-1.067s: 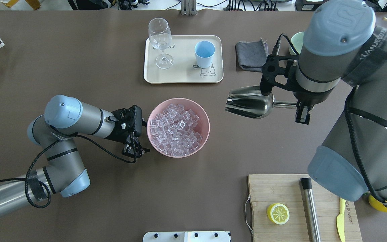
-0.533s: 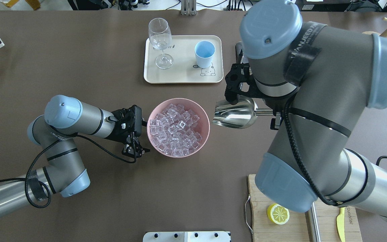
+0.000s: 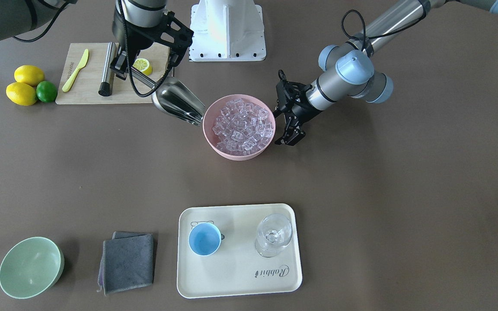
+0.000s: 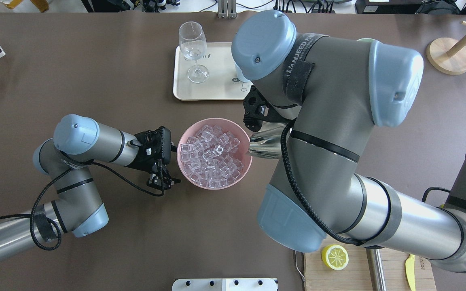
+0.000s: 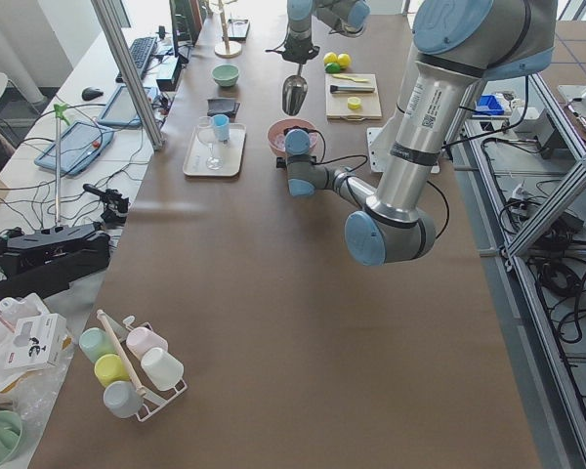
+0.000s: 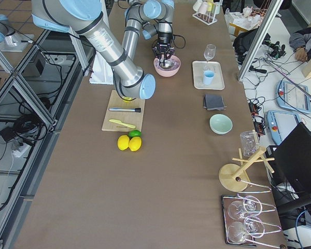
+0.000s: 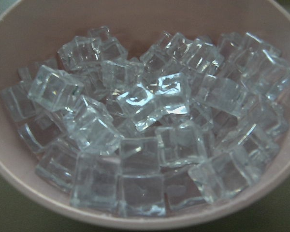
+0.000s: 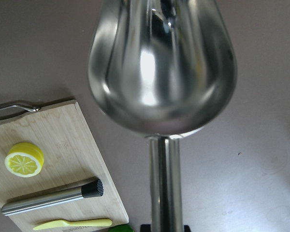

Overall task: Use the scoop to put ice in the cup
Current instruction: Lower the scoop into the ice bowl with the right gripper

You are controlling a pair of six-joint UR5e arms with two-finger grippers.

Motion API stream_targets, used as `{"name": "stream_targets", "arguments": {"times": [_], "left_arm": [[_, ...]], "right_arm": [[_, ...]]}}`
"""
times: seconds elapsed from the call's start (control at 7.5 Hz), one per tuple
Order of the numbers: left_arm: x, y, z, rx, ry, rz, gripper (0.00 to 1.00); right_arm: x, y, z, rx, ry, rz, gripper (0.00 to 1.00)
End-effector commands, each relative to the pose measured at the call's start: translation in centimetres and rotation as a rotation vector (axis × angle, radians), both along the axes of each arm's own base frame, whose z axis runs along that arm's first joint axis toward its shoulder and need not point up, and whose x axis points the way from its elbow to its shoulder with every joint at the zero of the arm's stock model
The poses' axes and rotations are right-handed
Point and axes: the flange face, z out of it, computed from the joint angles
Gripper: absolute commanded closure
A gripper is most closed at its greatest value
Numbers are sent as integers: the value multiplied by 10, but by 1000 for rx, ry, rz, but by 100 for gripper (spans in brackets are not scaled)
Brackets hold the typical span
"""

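You had the right fingers point(image 3: 118, 69) clenched on the end of the scoop's handle, at the upper left of the front view. From there the scoop point(image 3: 175, 103) slanted down and to the right. Its open lip sat at the left rim of the bowl point(image 3: 240, 156) near the frame's centre. You could not tell from these views whether steel met rim. In the overhead view the lip showed just at the bowl's right rim, with most of the scoop hidden under the right arm point(image 4: 330, 121). In the right wrist view the shiny trough filled the upper half and the handle ran straight down to the bottom edge. The board point(image 8: 53, 145) lay at lower left in that view, carrying a half lemon point(image 8: 23, 159), a steel rod point(image 8: 48, 199) and a yellow knife point(image 8: 72, 223).

Your left fingers point(image 3: 291, 139) were spread apart with nothing between them. They pointed toward the bowl, just beside its right side in the front view. The left wrist view looked straight into the bowl.

The ice point(image 3: 242, 125) lay heaped in the bowl. The cup point(image 3: 204, 239) stood upright on the tray point(image 3: 231, 276) at lower centre, well apart from the bowl. A glass point(image 3: 273, 235) stood to its right on the same tray. Left of the tray lay a grey cloth point(image 3: 128, 261), and further left a green bowl point(image 3: 28, 268).
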Motion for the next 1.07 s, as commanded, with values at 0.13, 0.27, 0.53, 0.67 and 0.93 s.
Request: {"name": "stream_targets", "arguments": {"times": [0.13,0.27,0.53,0.67,0.93], "left_arm": [[3,-2,-1,-1,-2,-1,1],[10,-6,-3,-2,-3,-1,1],[10,-6,-3,-2,-3,-1,1],[10,-6,-3,-2,-3,0,1],[10,-6,-3,-2,-3,0,1]], "right_arm": [[-41,2,-27,-13,46,-41,100],[-51,5,-23,-10,72,-52,100],[-65,6,-23,-12,95,-67,100],[-77,6,-28,-15,111,-74,100],[-90,7,-26,-7,144,-85,100]]}}
